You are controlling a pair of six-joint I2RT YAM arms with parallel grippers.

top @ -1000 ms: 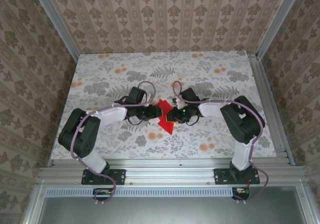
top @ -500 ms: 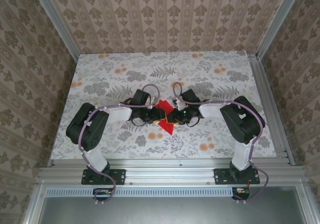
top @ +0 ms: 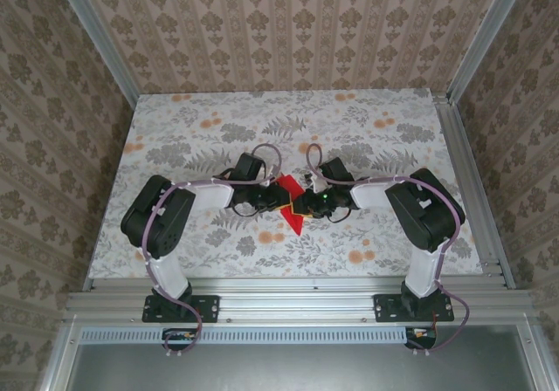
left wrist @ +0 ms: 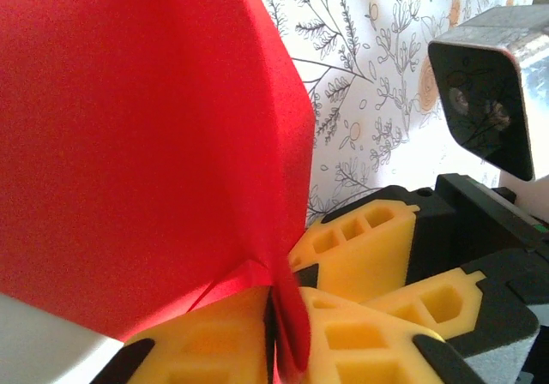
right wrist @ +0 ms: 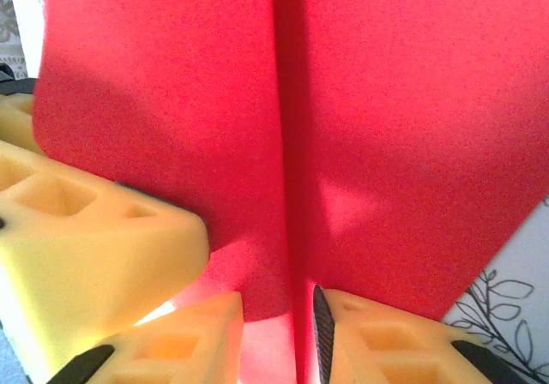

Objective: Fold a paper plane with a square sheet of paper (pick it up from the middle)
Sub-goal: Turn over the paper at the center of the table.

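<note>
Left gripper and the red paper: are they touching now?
Touching. The left wrist view shows a fold of the red paper clamped between the two yellow fingers of the left gripper, with no gap on either side.

**No Writing to Read**

We find no readable text, label, brand, number or sign. The red paper is plain, and the table and walls carry only printed floral patterns.
</note>
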